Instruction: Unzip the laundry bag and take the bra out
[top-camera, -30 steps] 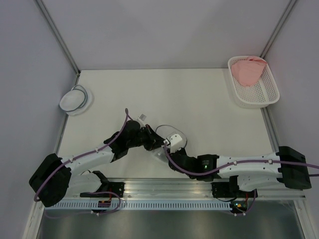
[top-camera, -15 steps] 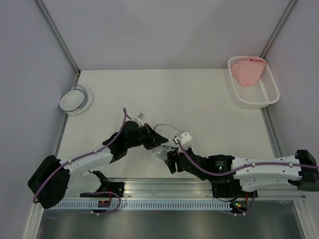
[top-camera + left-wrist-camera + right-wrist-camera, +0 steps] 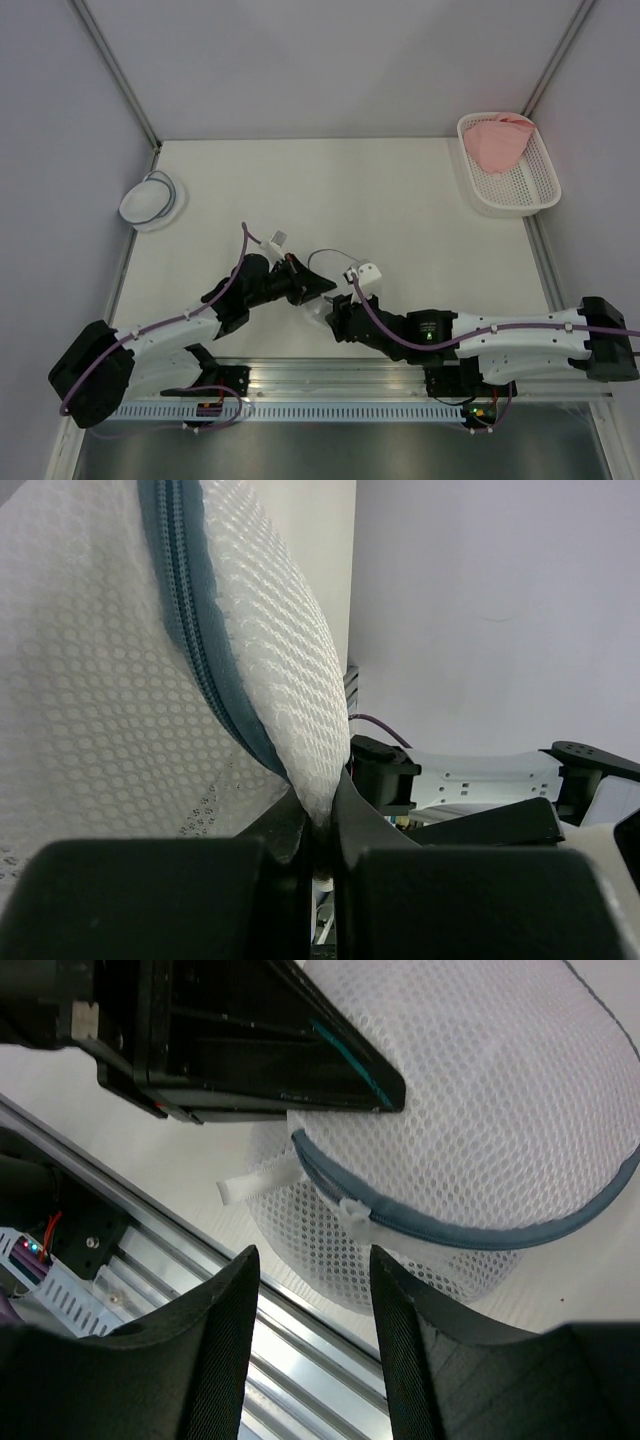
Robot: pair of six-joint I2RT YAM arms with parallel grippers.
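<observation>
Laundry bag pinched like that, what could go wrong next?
The left claw pinches only a thin fold of the bag, so it might slip out once the zipper is tugged. The open right claw could miss the small zipper pull and grab mesh instead.

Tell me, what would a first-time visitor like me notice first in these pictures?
Most striking is the white mesh laundry bag with its grey-blue zipper, held up above the table. The left gripper pinches its mesh, and the right gripper hovers open beside the zip. Next comes a pink garment in a white basket at the far right corner.
</observation>
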